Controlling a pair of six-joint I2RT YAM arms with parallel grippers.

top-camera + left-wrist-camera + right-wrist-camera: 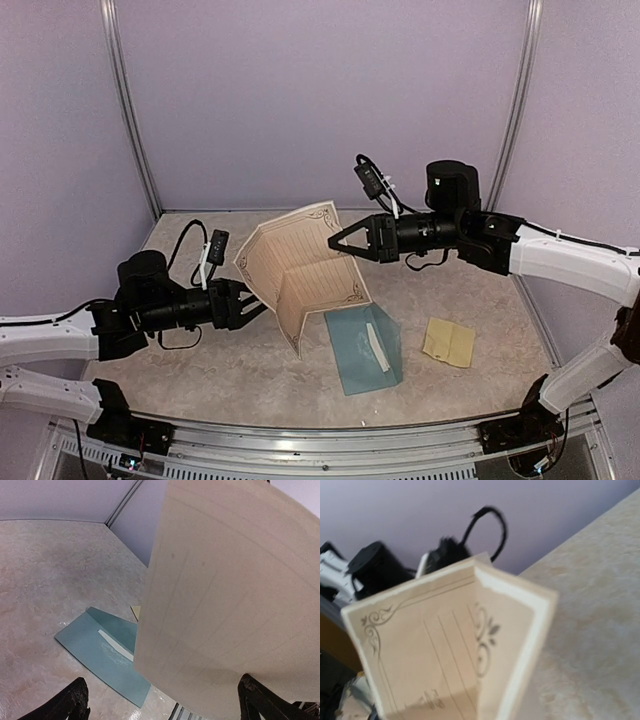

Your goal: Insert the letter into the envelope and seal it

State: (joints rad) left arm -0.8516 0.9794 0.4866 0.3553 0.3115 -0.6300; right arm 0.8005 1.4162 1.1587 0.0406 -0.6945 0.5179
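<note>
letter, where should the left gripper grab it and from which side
On the letter, grip the free outer edge of the left panel, coming from the left. It is held upright, creased in a V, with the right gripper shut on its upper right edge. That left edge faces the open left gripper, so its jaws could straddle the sheet there.

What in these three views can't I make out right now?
Right wrist: right tool fingertips do not show past the blurred letter.
Left wrist: letter covers one end of the envelope and nearly all the sticker sheet.
Top: stickers too small; contact between left tool and letter unclear.
</note>
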